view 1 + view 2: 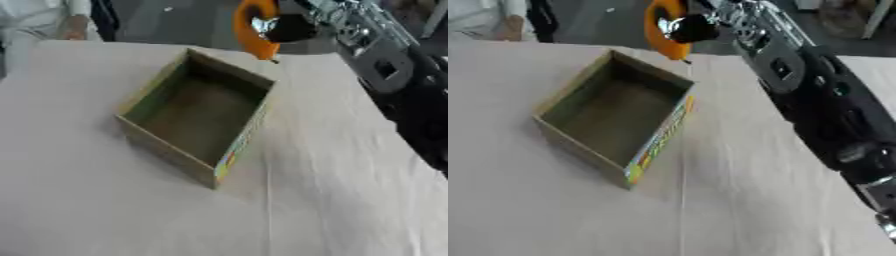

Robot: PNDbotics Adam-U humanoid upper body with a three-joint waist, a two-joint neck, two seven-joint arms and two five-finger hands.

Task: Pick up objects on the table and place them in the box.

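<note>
Right eye view shows the robot's black-and-silver right hand (697, 26) at the far edge of the pale cloth-covered tabletop (553, 210), its fingers curled round a curved orange plastic object (661, 31) held clear of the cloth. The open, empty brown cardboard box (614, 112) lies toward seven o'clock from that hand, its long axis running from one to seven o'clock. The left hand shows nowhere, so the drop falls to the right.
</note>
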